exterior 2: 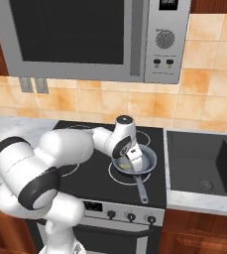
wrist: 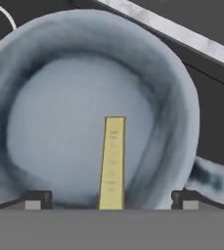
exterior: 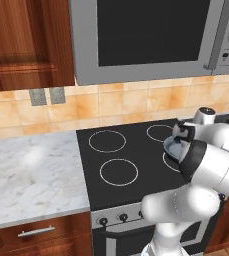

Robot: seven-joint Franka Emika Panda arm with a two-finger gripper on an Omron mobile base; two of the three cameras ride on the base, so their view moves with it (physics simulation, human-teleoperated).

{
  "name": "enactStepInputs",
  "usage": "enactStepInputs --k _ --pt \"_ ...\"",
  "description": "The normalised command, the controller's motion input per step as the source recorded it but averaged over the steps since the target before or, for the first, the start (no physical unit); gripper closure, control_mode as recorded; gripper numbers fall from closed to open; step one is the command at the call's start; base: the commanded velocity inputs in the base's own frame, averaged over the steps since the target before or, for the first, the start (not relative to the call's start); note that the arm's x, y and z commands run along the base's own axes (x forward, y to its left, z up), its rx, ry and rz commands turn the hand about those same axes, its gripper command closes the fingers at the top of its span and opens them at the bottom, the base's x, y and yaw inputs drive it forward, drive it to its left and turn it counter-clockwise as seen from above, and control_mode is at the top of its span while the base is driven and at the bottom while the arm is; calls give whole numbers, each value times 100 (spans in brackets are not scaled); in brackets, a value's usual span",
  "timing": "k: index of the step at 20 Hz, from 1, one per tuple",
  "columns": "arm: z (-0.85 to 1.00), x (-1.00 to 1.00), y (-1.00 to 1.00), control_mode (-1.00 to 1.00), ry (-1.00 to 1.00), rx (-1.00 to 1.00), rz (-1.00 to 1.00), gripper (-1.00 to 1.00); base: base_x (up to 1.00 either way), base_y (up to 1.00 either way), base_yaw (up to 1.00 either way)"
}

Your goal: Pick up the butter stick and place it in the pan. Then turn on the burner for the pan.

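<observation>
Hanging low over the pan [exterior 2: 143, 161], the gripper [exterior 2: 130, 159] has its two fingertips [wrist: 35, 199] spread wide, one at each side of the hand view, and neither touches anything, so it is released. The butter stick [wrist: 112, 162] lies between them on the pan's pale floor, a thin yellow bar with bare gaps on both sides; its near end is cut off by the bottom of the hand view. From the right base view a scrap of yellow [exterior 2: 126, 165] shows inside the pan just under the gripper. The pan sits on the cooktop [exterior: 131, 150] toward its right edge, on the front right ring [exterior 2: 114, 174], whose white outline peeks out around the pan's left and front. Its thin dark handle [exterior 2: 142, 191] points toward the front edge of the cooktop, above the row of knobs [exterior 2: 130, 216]. The bench [exterior: 31, 175] lies to the left of the cooktop, and a sink [exterior 2: 204, 166] lies past its right edge. A microwave [exterior 2: 85, 34] hangs above.
</observation>
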Motion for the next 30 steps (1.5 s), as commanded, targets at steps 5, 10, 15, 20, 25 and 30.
enactStepInputs --k 5,10,15,20,25,30 --pt "30 -27 2 -100 -1 0 0 -100 0 0 0" --pt "20 -55 1 -100 -5 -1 0 -100 0 0 0" --pt "15 -79 0 -100 -5 -3 0 -100 0 0 0" --pt "16 -83 -3 -100 -4 -6 2 -100 0 0 0" --pt "26 -86 -20 -100 -9 -12 7 -100 0 0 0" --pt "8 -70 -26 -100 -9 -12 14 -100 0 0 0"
